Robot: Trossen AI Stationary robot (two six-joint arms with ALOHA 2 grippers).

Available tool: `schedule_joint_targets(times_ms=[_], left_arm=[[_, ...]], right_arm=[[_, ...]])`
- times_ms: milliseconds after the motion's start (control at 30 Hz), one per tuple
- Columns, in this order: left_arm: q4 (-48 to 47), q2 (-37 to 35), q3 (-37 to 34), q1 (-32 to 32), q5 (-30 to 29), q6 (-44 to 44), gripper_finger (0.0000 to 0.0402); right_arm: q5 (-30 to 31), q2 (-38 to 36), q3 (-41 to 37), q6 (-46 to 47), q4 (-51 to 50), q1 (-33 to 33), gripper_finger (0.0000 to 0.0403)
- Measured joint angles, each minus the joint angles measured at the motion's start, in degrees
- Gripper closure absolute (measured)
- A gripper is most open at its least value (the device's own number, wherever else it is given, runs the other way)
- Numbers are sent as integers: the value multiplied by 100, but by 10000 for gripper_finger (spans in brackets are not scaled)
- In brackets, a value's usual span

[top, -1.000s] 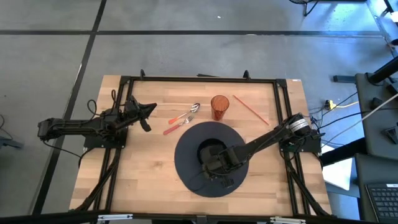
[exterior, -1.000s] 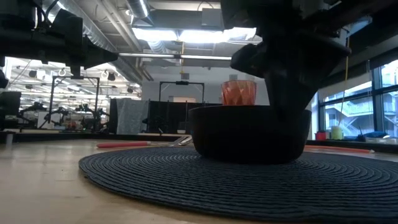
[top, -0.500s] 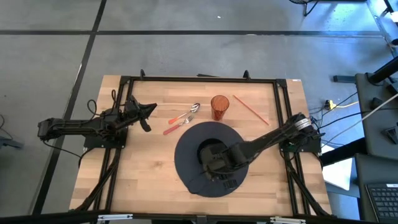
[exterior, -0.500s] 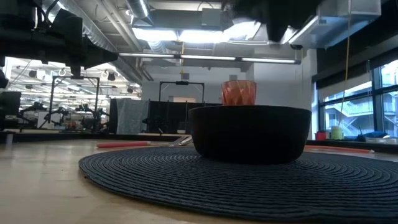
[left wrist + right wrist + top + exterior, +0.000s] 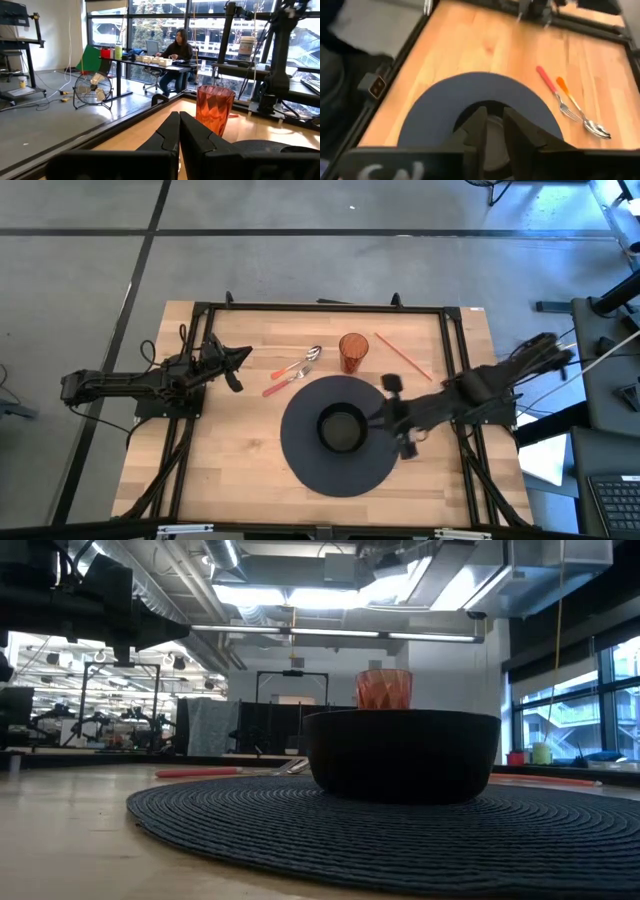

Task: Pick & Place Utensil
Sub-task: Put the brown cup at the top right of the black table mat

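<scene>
Bowl point(image 5: 342, 430) on mat point(image 5: 300, 455), mid-bench point(image 5: 240, 460). Cup point(image 5: 353, 352) behind mat. Fork point(image 5: 286, 379) and spoon point(image 5: 297, 364) touching, left of cup. Chopstick point(image 5: 402, 356) right of cup.

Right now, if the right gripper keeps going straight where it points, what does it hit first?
Probably the dark bowl on the round mat: the right gripper points at it from the mat's right edge. Height is unclear, so it might pass over.

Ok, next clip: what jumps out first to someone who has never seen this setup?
The dark round placemat in the middle of the wooden table, with a black bowl sitting on it. Just behind the mat stands an orange cup, with a fork and spoon lying side by side to its left. The right gripper hangs over the mat's right edge; the left gripper waits shut at the table's left side.
</scene>
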Motion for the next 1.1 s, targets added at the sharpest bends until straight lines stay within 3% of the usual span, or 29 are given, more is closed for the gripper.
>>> schedule_joint_targets(times_ms=[200,433,867,1100], left_arm=[[4,0,0,0,-6,4,398],[6,0,0,0,-9,-14,398],[24,0,0,0,-223,87,398],[50,0,1,0,-412,87,398]], right_arm=[[-254,-1499,-2389,-349,2493,-2,394],[-241,-2430,-4443,-457,4414,-300,392],[-243,-3078,-6363,-606,6360,-1073,396],[-305,-3291,-6821,-411,7007,-1483,396]])
